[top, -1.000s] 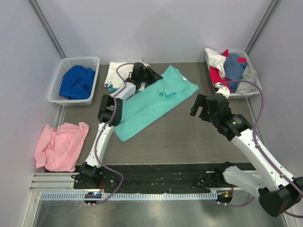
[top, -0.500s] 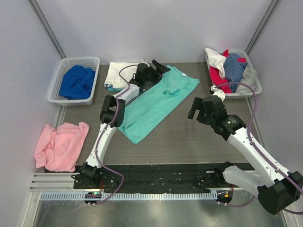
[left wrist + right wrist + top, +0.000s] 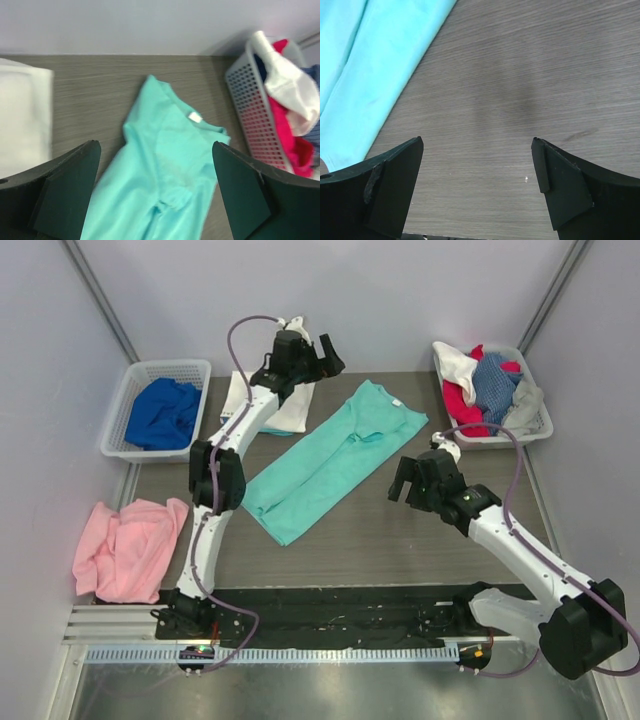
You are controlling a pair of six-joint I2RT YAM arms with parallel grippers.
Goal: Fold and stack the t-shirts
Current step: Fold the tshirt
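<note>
A mint-green t-shirt (image 3: pixel 330 465), folded lengthwise, lies flat in a long diagonal strip across the middle of the table. In the left wrist view its collar end (image 3: pixel 170 165) lies below and between my fingers. A folded white t-shirt (image 3: pixel 272 410) rests at the back left, partly behind my left arm. My left gripper (image 3: pixel 320 358) hangs open and empty, raised above the back of the table between the two shirts. My right gripper (image 3: pixel 408 490) is open and empty over bare table just right of the green shirt (image 3: pixel 370 65).
A white basket (image 3: pixel 118 430) at the back left holds a royal blue t-shirt (image 3: pixel 160 412). Another basket (image 3: pixel 540 420) at the back right holds white, red, blue and grey clothes (image 3: pixel 485 380). A pink cloth (image 3: pixel 125 545) lies off the table's left edge.
My left gripper opened, let go of the green shirt and rose toward the back. The shirt settled flat, slightly nearer and to the right. My right gripper drifted left toward it.
</note>
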